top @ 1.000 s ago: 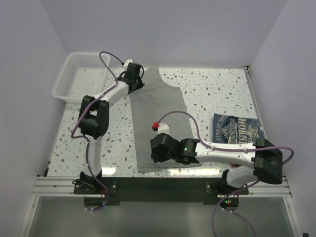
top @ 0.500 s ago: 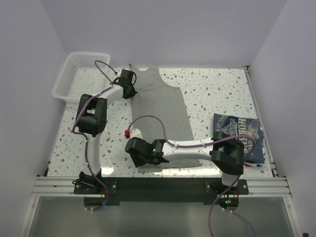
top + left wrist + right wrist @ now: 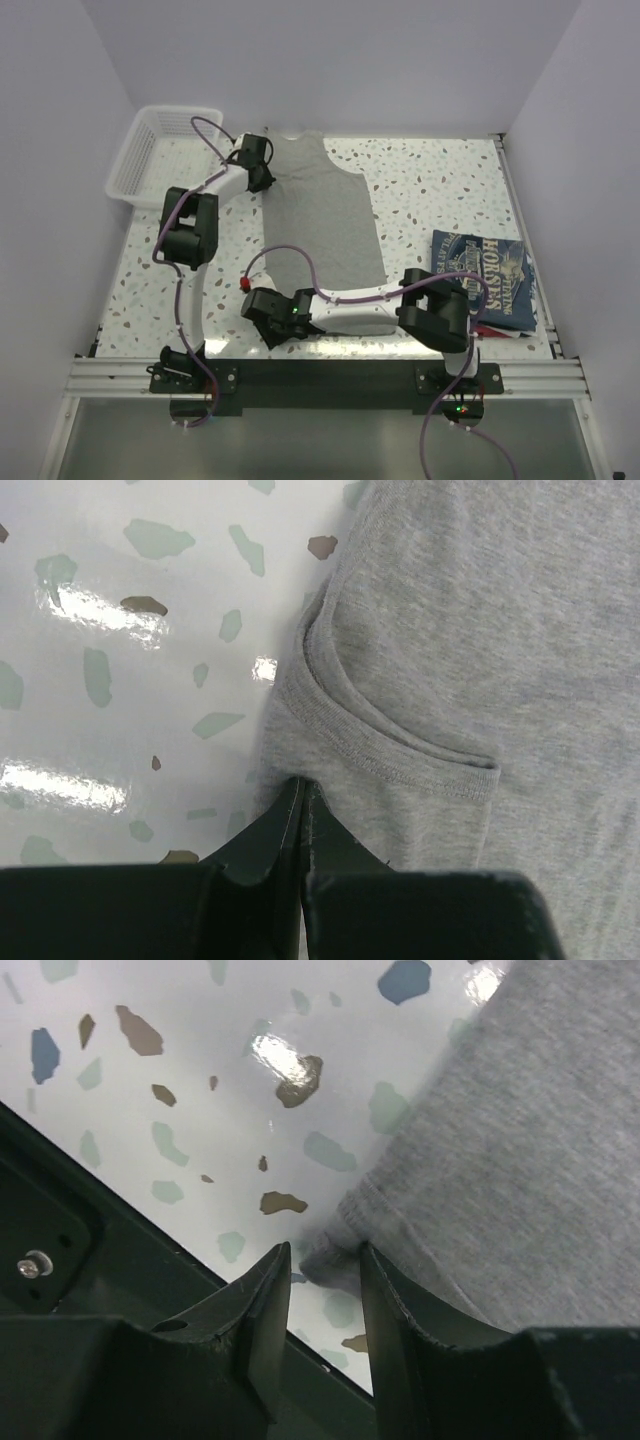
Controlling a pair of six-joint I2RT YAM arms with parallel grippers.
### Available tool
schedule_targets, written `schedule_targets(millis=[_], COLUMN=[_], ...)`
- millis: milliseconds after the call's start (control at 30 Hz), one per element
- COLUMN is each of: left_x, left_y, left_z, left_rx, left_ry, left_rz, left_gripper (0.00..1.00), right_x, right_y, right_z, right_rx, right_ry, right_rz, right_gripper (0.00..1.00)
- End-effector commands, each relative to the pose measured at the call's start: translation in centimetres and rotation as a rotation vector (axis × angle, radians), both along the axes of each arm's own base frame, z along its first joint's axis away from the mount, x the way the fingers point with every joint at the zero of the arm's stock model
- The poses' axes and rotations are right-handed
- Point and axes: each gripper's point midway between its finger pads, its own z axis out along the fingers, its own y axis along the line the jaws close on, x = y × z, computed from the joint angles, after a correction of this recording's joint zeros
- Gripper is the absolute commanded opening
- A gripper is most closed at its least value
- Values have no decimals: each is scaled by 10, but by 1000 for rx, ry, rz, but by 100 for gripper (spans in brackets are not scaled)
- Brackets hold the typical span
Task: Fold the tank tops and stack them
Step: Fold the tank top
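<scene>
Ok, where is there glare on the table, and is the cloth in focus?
Left wrist: white glare patches on the table left of the grey top, whose knit is sharp. Right wrist: a glare spot by a brown fleck, weave sharp too. Top external: the table's far edge looks washed out.

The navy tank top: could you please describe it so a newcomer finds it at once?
Look at the speckled table, along its right edge. The navy tank top lies folded there. Unlike the plain grey top mid-table, it bears white lettering.
</scene>
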Motion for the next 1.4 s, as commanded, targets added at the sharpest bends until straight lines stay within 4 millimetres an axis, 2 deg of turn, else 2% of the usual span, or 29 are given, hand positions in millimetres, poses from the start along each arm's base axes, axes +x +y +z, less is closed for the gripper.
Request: schedule_targets(millis=[0,167,233,333,367,500,633,733,900,933,1033,1233,1300,1333,1367], left_x=[-3,0,1,5,6,10,13,17,20,20,20,11,3,-4,-6], left_y=[16,20,21,22,21,18,20,19,15,15,15,19,20,22,22], left_z=[-20,-24,-25,-22,-19,-16,-14,-14,-16,-16,-15,-11,-10,-17,-13], left_rx=[44,44,48,48,46,44,53,52,44,44,48,57,54,57,58], left_ry=[59,60,61,45,40,28,22,23,22,24,23,27,26,44,38], left_rz=[-2,-2,-6,-20,-25,-49,-60,-72,-91,-93,-92,-90,-91,-87,-87], left_gripper=[4,6,7,9,9,10,12,13,13,13,13,13,13,13,13], right_x=[-5,-11,-13,-5,6,39,75,86,78,71,56,23,14,11,9], right_y=[24,40,42,35,31,14,-9,-20,-18,-17,-4,35,46,49,52], right_z=[13,21,26,37,48,61,53,41,13,4,-5,-1,1,3,6], right_rx=[73,120,133,134,137,111,74,17,-38,-48,-40,21,51,65,79], right_ry=[19,38,36,-7,-63,-162,-192,-208,-169,-151,-126,-79,-49,-41,-38], right_rz=[58,101,113,85,51,-47,-146,-162,-125,-108,-64,20,41,45,48], right_gripper=[38,37,37,38,38,39,39,39,37,37,36,36,36,36,36])
